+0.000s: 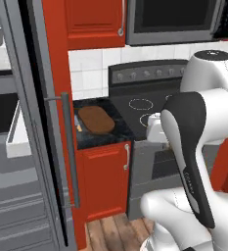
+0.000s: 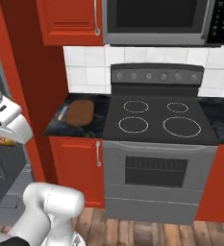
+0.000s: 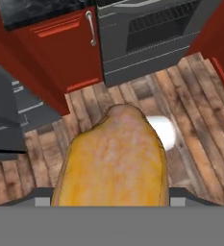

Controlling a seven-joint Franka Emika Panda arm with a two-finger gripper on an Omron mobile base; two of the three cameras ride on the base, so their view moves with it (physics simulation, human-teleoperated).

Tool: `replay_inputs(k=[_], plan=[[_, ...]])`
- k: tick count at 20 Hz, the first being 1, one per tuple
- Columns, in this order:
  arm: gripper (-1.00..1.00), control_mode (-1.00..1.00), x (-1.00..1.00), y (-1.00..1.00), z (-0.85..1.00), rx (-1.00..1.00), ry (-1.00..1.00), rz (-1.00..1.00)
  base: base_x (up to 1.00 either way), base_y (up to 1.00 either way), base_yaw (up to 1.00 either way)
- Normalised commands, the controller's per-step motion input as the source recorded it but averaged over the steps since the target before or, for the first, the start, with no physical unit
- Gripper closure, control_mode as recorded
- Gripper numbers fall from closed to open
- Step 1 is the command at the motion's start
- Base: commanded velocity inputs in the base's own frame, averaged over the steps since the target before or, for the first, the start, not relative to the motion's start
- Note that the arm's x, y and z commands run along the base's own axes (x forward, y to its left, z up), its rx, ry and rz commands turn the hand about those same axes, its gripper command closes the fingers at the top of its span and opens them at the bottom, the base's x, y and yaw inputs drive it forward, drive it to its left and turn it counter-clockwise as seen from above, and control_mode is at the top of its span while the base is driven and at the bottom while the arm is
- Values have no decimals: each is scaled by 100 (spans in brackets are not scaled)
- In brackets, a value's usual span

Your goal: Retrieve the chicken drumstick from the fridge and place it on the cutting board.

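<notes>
Nearest the hand camera, the drumstick (image 3: 114, 161) is seen large and golden, hanging over the wood floor (image 3: 195, 115) in front of the red cabinet (image 3: 60, 53) and the oven (image 3: 147, 33). The fingers themselves show on either side of the meat, so their opening can be read directly; since the drumstick is carried in mid-air against the hand, it is judged to be held between them at a wide gap. In the right base view the hand (image 2: 7, 122) is seen at the left edge, beside the fridge (image 1: 17, 147), with a sliver of orange below it that is probably the drumstick.

Farther off, the board (image 1: 96, 119) lies on the short dark counter (image 1: 116, 133) between the fridge and the stove (image 2: 156, 120), toward the counter's left and back. The board is bare; the drumstick is well apart from it and lower than the counter top.

Risks, as judged from here:
- A lumpy, rounded piece may be held on little contact; a quick swing could let it slip and fall to the floor.
- The open fridge door and its long handle (image 1: 69, 147) stand just beside the counter's left edge; a low or tight path could clip them.
- The load must be raised above the counter's front edge before crossing, or it may be knocked loose.
- The board is small; a late release could leave the meat on the counter instead.
</notes>
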Motion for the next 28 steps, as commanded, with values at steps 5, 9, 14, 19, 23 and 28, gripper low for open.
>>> replay_inputs(k=[5, 9, 14, 19, 23, 28], plan=[[100, 100, 0, 0, 0, 0, 0, 0, 80, -57, 31], [100, 100, 0, 0, 0, 0, 0, 0, 65, -32, 27], [100, 100, 0, 0, 0, 0, 0, 0, 60, -3, 16], [100, 100, 0, 0, 0, 0, 0, 0, 68, 0, 14], [100, 100, 0, 0, 0, 0, 0, 0, 28, 0, 9], [100, 100, 0, 0, 0, 0, 0, 0, 20, 0, 2]])
